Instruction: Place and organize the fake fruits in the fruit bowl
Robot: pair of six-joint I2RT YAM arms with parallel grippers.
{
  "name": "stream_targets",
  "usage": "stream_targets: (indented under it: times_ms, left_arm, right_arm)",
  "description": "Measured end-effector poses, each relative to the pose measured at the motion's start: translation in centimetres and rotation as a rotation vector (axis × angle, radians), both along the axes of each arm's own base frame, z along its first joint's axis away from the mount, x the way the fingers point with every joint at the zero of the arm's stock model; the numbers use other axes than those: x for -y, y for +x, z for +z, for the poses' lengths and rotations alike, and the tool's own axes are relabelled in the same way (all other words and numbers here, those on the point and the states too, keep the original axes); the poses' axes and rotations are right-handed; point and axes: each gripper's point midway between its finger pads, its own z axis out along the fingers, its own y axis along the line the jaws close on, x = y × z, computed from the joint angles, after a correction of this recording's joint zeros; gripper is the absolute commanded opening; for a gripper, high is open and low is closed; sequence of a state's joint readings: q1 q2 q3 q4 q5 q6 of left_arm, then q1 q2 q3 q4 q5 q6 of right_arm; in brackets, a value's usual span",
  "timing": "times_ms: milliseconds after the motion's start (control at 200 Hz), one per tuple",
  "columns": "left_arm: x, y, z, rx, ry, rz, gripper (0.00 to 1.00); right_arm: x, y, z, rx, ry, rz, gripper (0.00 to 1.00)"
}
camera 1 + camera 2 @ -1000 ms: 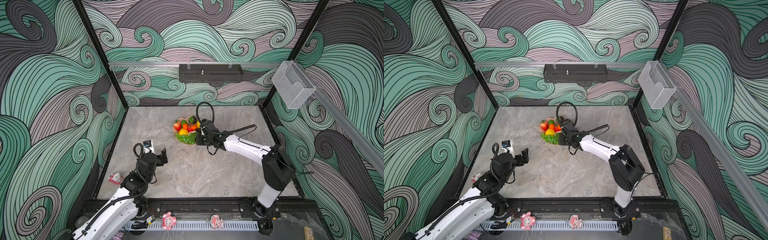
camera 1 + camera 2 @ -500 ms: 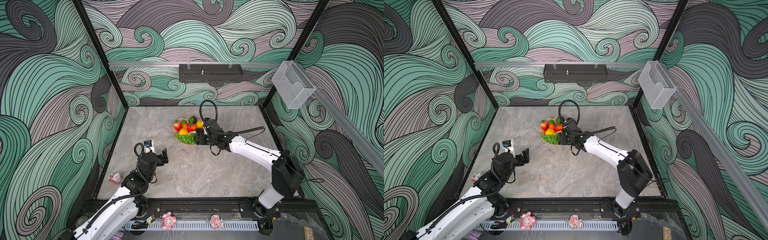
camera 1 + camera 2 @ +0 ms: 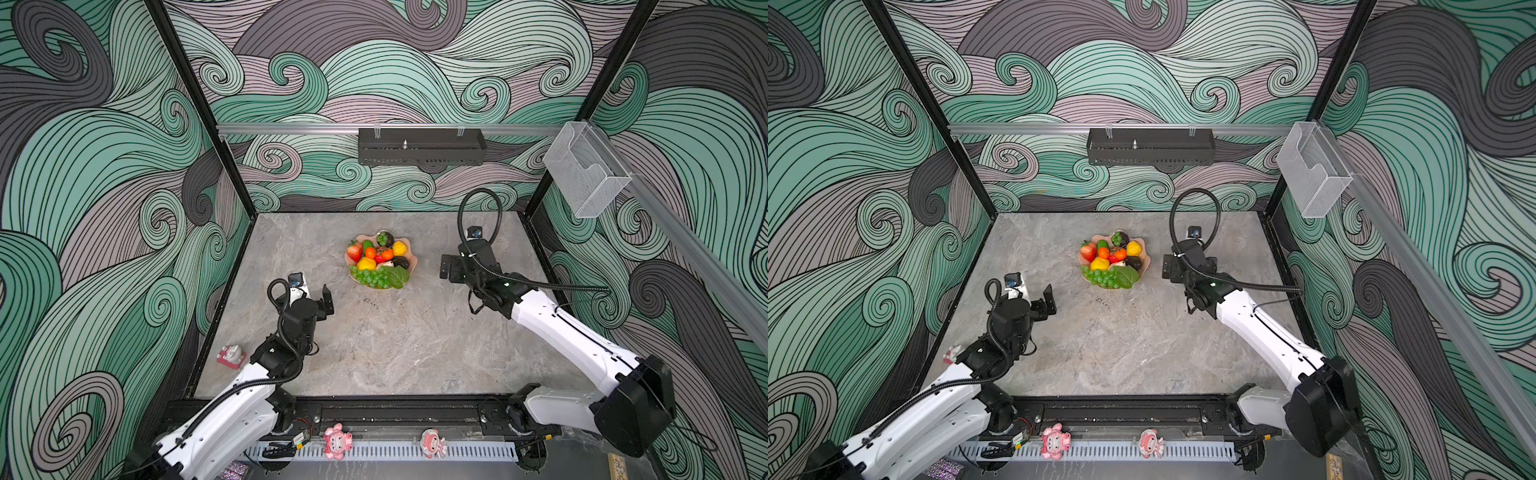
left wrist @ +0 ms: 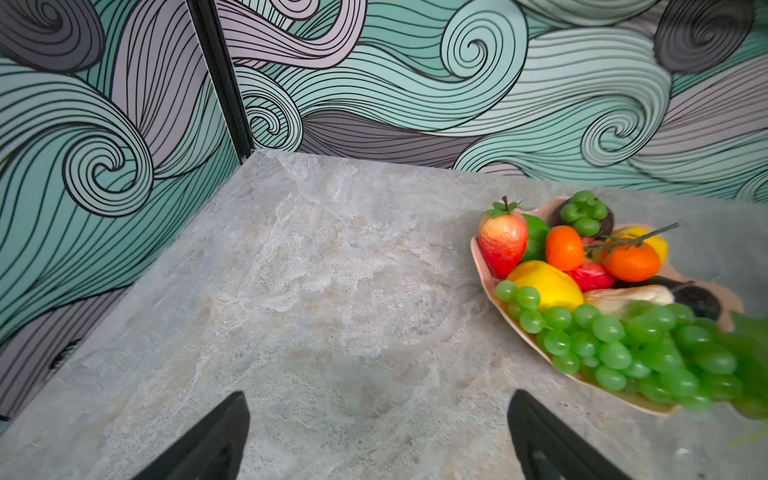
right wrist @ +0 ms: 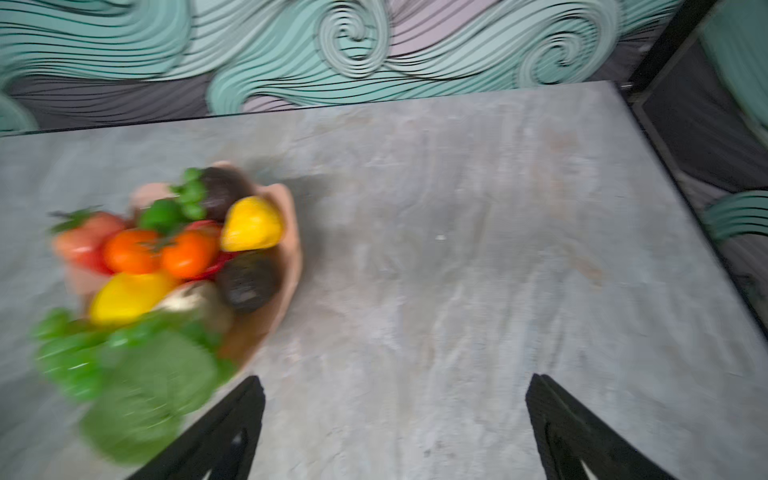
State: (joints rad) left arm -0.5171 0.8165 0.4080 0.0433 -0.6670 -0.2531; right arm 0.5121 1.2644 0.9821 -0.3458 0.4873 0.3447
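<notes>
Left gripper (image 4: 378,399) and right gripper (image 5: 395,384) both gape empty, the bowl (image 5: 293,245) between them, touching neither — every fruit (image 3: 384,253) I see sits inside; looks done.

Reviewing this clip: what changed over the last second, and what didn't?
The right gripper has drawn back from the right edge of the fruit bowl, toward the right in both top views. It now stands open and empty beside the bowl, not touching it. What it let go, if anything, cannot be told. The left gripper stayed open at front left, barely shifted. The fake fruits and bowl stayed put.
</notes>
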Motion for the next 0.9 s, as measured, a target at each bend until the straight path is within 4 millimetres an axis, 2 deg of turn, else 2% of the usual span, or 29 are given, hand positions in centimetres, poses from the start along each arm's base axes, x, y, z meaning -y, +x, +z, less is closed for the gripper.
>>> stream_targets:
  times_ms: [115,220,295,395,570,721,856,901]
  left_arm:
    - [-1.2,2.5,0.1,-0.047,0.114,0.082,0.99]
    - [-4.5,3.9,-0.2,-0.067,0.135,0.192,0.99]
    - [-6.7,4.5,-1.0,-0.080,0.162,0.243,0.99]
    - [-8.0,5.4,-3.2,-0.127,0.201,0.256,0.99]
    - [-8.5,6.7,-8.0,-0.242,0.263,0.193,0.99]
    - [-9.1,7.7,-8.0,-0.234,0.211,0.152,0.98]
    - [-9.1,8.7,-7.4,-0.151,0.127,0.100,0.99]
    - [-9.2,8.7,-8.0,-0.124,0.105,0.091,0.99]
  right_arm:
    - [4.9,-0.5,-2.9,-0.012,-0.176,-0.110,0.99]
    - [8.3,-0.9,-4.8,-0.019,-0.279,-0.178,0.99]
    - [10.8,-1.0,-5.7,-0.022,-0.308,-0.243,0.99]
    - [13.4,-0.8,-6.4,0.007,-0.310,-0.314,0.99]
    - [15.1,-0.7,-9.2,0.044,-0.307,-0.340,0.99]
    - [15.5,0.0,-11.3,0.085,-0.259,-0.305,0.99]
    - [14.2,1.7,-12.3,0.143,-0.198,-0.210,0.99]
    - [13.7,1.9,-12.6,0.146,-0.185,-0.181,0.99]
